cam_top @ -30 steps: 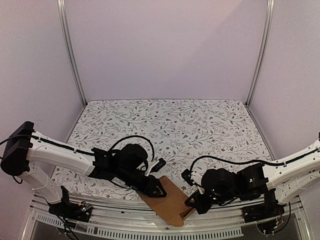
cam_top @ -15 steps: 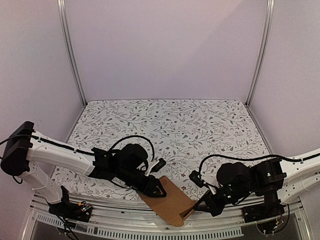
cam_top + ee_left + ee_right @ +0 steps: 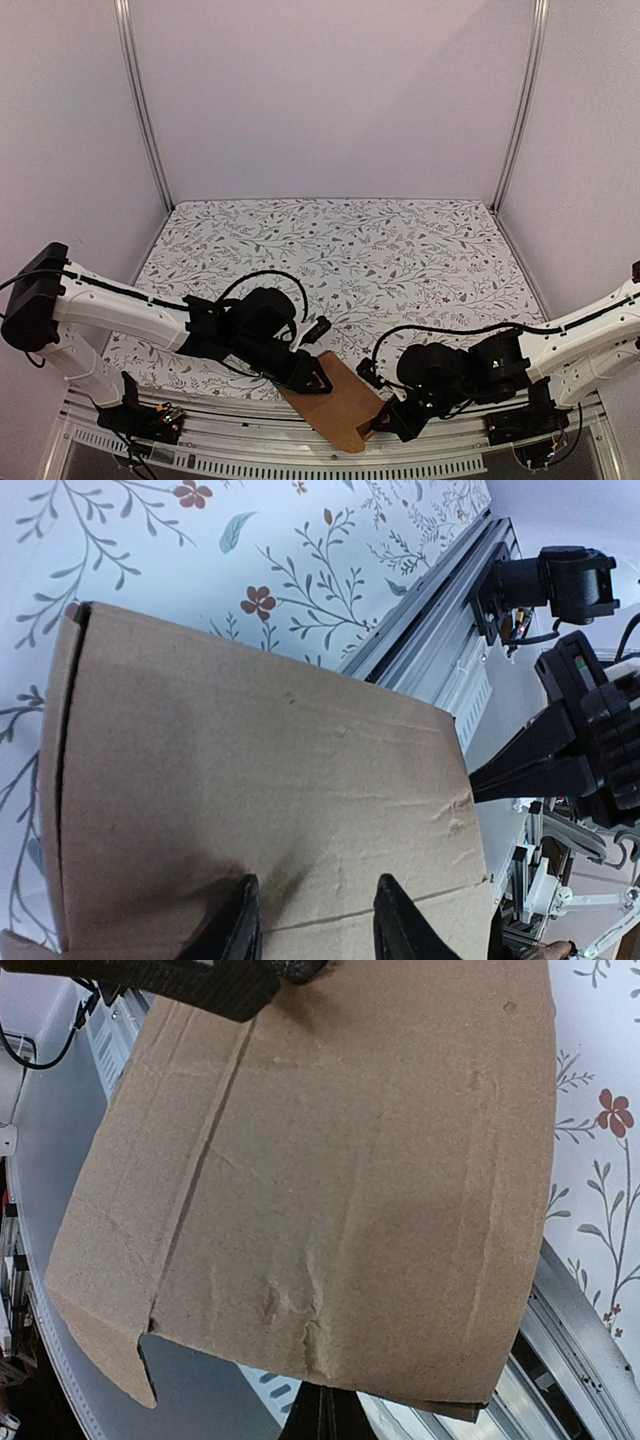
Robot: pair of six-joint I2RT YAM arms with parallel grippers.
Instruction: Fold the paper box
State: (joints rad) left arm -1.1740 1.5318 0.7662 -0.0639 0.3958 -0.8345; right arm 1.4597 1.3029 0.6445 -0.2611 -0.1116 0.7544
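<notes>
The paper box (image 3: 340,405) is a flattened brown cardboard carton lying at the table's near edge, with its near end hanging over the rail. My left gripper (image 3: 318,378) rests on its far left part. In the left wrist view its fingers (image 3: 243,920) are spread open with their tips on the cardboard (image 3: 250,750). My right gripper (image 3: 385,425) is at the box's near right edge. In the right wrist view its fingers (image 3: 325,1418) are shut together and their tips are hidden behind the edge of the cardboard (image 3: 330,1180).
The floral-patterned table (image 3: 350,250) extends behind the box. The aluminium front rail (image 3: 250,445) runs under the box's overhang. White walls and corner posts (image 3: 140,100) enclose the table on three sides. The arm bases stand at the near corners.
My right gripper pulled back to the right away from the box, then returned to its near right edge, slightly lower. The left gripper and the box have stayed put.
</notes>
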